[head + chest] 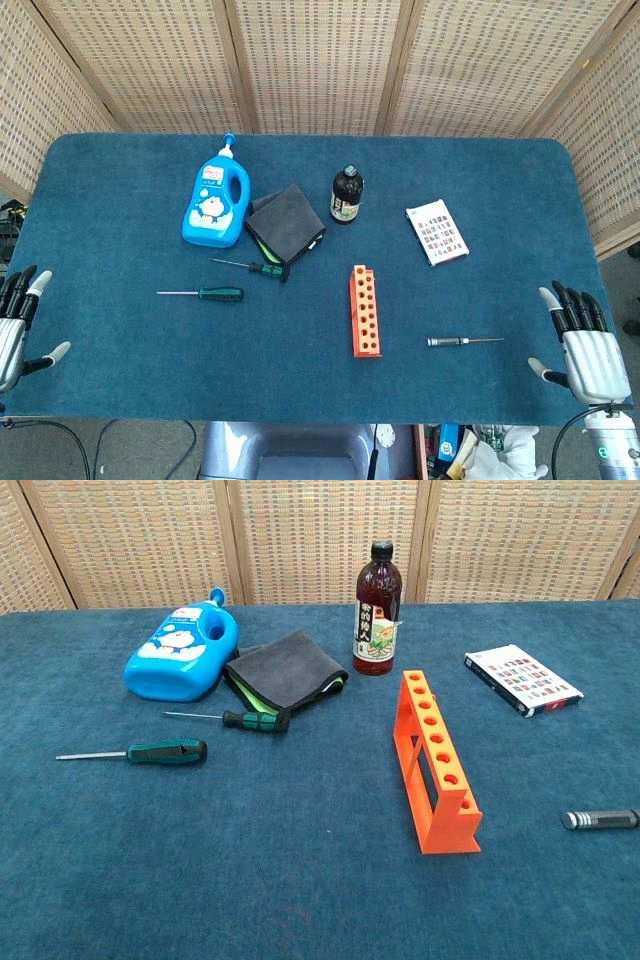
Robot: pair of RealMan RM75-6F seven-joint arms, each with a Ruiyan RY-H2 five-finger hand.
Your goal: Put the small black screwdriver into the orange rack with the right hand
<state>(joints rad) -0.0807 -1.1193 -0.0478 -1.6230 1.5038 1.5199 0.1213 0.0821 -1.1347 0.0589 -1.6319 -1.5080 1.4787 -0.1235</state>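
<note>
The small black screwdriver [463,341] lies flat on the blue table, right of the orange rack [364,311], tip pointing right. In the chest view only its handle end [600,819] shows at the right edge, beside the rack [436,763]. My right hand [582,343] rests at the table's front right corner, fingers apart and empty, well right of the screwdriver. My left hand [14,320] sits at the front left edge, fingers spread, holding nothing. Neither hand shows in the chest view.
A blue detergent bottle [215,205], a folded dark cloth [285,225], a dark glass bottle [347,194] and a small box [437,232] lie across the back. Two green-handled screwdrivers [201,293] [254,266] lie left of the rack.
</note>
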